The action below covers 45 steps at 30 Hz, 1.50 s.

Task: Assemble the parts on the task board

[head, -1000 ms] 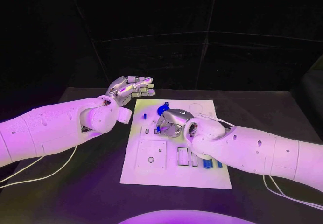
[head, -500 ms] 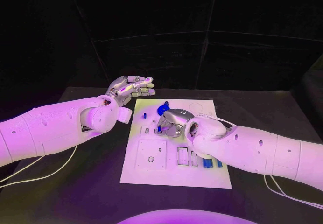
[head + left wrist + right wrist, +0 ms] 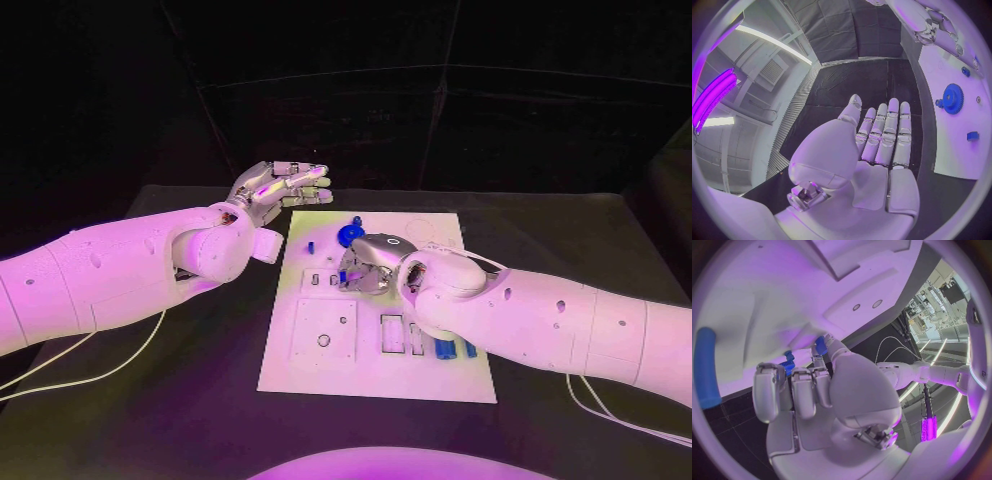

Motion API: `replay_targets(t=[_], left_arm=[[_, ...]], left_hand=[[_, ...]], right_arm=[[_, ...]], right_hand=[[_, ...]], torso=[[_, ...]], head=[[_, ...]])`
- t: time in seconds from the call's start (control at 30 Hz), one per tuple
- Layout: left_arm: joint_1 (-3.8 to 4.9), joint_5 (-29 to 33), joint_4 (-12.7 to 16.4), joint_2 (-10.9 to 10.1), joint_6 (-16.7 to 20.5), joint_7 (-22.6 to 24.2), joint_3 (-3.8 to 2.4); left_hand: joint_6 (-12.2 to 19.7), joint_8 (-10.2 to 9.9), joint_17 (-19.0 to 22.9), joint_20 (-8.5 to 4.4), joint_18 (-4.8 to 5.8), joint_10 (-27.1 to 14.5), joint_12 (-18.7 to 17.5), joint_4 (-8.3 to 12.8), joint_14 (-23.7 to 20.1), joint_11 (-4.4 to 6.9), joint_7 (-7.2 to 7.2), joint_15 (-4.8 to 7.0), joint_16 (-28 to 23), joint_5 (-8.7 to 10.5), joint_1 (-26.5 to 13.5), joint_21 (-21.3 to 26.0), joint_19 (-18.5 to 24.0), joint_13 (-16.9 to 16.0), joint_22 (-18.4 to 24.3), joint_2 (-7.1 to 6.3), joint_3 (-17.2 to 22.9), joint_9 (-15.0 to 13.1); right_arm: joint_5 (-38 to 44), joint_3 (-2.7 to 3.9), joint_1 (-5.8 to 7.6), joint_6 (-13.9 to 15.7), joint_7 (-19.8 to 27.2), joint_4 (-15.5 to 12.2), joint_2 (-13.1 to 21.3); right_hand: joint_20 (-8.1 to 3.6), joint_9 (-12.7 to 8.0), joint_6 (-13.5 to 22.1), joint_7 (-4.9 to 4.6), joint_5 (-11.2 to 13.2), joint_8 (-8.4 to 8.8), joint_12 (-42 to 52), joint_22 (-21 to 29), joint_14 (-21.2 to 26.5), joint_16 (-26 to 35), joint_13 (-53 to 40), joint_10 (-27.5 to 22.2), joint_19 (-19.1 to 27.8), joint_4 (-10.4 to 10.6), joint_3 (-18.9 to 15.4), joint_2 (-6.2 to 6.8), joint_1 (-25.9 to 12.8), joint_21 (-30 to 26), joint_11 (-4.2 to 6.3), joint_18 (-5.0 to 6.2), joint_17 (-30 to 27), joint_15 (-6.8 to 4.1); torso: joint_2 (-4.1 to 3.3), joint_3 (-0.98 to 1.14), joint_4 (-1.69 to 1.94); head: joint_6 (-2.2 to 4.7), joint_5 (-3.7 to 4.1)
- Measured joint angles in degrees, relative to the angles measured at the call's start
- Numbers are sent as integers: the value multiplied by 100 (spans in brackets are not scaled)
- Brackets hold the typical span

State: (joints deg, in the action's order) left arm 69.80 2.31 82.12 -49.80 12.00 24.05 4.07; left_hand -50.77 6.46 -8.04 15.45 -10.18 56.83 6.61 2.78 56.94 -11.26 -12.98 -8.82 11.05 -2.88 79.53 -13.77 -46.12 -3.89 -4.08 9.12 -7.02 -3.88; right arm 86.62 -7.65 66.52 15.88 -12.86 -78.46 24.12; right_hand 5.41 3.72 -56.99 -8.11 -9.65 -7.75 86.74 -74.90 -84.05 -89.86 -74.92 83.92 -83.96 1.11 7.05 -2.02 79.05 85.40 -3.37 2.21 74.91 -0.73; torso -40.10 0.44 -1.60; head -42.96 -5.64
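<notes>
Hardly any movement since a second ago: left hand (image 3: 277, 186) still raised beyond the far-left corner of the flat white rectangular task board (image 3: 325, 365), fingers (image 3: 892, 131) just as before; right hand (image 3: 374, 262) still over the board's middle, shifted only slightly.

Left hand held up over the black table (image 3: 188, 400), palm facing inward, fingers apart and stretched side by side, holding nothing – plain in the left wrist view, with bare palm and straight fingers against the dark tabletop.

Right hand held over the board, fingers curled downward and pressed close together. In the right wrist view, fingertips (image 3: 795, 385) above the white surface, with a small blue ridged part (image 3: 787, 368) and a second small blue part (image 3: 820, 345) showing right at them. Cannot tell whether either is pinched or merely touched – contact hidden by the fingers themselves.

Round blue toothed gear (image 3: 349, 236) standing on the board toward its far edge, just beyond the right hand; also seen in the left wrist view (image 3: 952, 98), with a small blue block (image 3: 972, 135) and a small blue knob (image 3: 966, 71) apart from it on the white plate. Small blue piece (image 3: 310, 246) near the board's far-left corner. Short blue pegs (image 3: 446, 350) lying side by side near the board's right edge, partly covered by the right arm. Long blue cylindrical bar (image 3: 706, 367) lying along the board's edge in the right wrist view.

Rectangular cut-outs (image 3: 392, 335) and small holes spread over the board's near half.
</notes>
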Motion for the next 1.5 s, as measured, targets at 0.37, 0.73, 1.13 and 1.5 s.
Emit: replay_targets(t=[0.37,0.73,1.13,1.5], left_arm=[[0,0,-1,0,-2,-4,0],[0,0,1,-4,-3,-8,0],[0,0,2,-6,-5,-13,0],[0,-1,-4,-6,-10,-16,0]], left_hand=[[0,0,1,0,0,0,0,0,0,0,0,0,0,0,0,0,0,0,0,0,0,0],[0,0,1,0,0,0,0,0,0,0,0,0,0,0,0,0,0,0,0,0,0,0],[0,0,2,0,0,0,0,0,0,0,0,0,0,0,0,0,0,0,0,0,0,0],[-18,30,-13,-7,0,12,0,0,54,13,9,12,28,0,0,0,-7,0,0,0,0,0]], right_arm=[[10,-3,-6,-2,-27,7,-5],[14,-5,-9,28,-71,10,-21],[15,-19,-24,134,-130,7,-27],[-18,-15,-26,559,-86,-189,127]], right_hand=[[0,-2,227,-101,63,178,-205,0,7,0,0,0,0,18,-18,166,-166,-54,-43,0,0,8],[42,5,298,-130,249,204,-205,0,1,0,0,21,0,79,-79,248,-248,-54,-64,-1,-1,43],[63,3,650,-192,446,333,-271,0,1,0,0,1,21,239,-318,398,-398,-105,-125,0,-1,85],[84,2,843,-241,466,363,-295,0,0,0,0,1,42,333,-444,420,-419,-127,-165,0,-1,125]], torso=[[0,-2,-1],[1,-3,0],[0,-3,0],[7,-2,0]], head=[[16,-8],[8,-5],[11,-5],[34,-3]])
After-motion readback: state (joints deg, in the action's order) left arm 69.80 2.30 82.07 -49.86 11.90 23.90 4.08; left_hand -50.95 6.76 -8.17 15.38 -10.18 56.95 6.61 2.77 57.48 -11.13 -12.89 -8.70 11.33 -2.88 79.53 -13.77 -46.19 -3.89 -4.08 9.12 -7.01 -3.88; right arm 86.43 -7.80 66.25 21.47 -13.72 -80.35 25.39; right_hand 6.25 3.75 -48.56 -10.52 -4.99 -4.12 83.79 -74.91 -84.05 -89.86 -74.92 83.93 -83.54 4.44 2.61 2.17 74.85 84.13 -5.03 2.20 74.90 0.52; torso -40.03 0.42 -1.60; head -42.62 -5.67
